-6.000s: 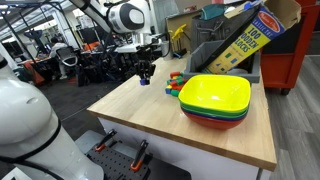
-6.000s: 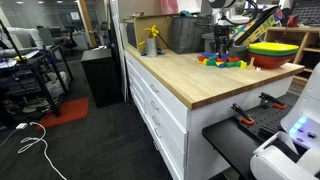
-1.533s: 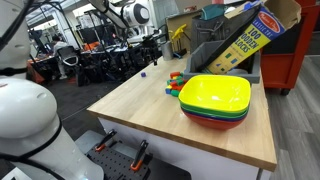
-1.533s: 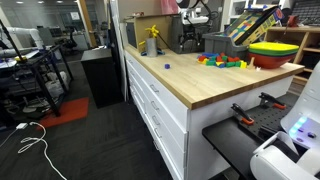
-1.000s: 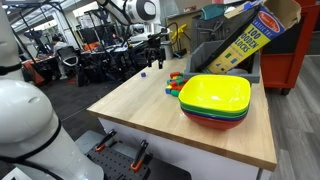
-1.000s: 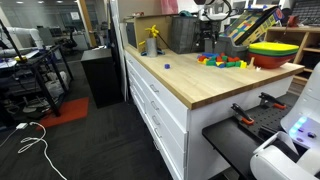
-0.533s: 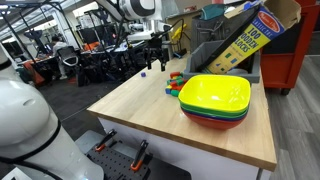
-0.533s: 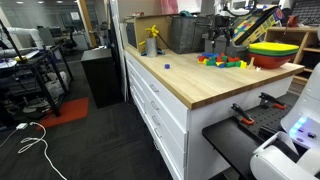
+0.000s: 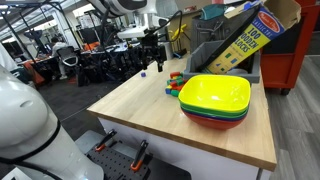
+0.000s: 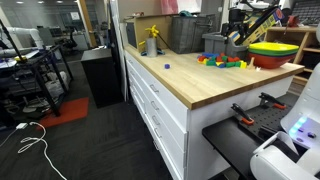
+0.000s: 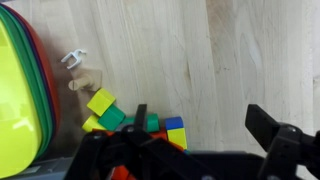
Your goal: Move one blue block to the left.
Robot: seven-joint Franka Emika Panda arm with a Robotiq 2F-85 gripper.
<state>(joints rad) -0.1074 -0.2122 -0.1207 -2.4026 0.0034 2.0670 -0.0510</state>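
One blue block [image 10: 167,66] lies alone on the table [image 10: 190,85], well apart from the pile [image 10: 222,62] of coloured blocks beside the stacked bowls [image 10: 272,52]. The top bowl is yellow, and how many bowls there are is hard to tell. In the wrist view a second blue one [image 11: 174,124] sits in that pile among at least two yellow and two green, and the rest of the pile is cut off by the fingers. The gripper [image 11: 198,150] hangs above the pile, jaws spread wide with nothing between them.
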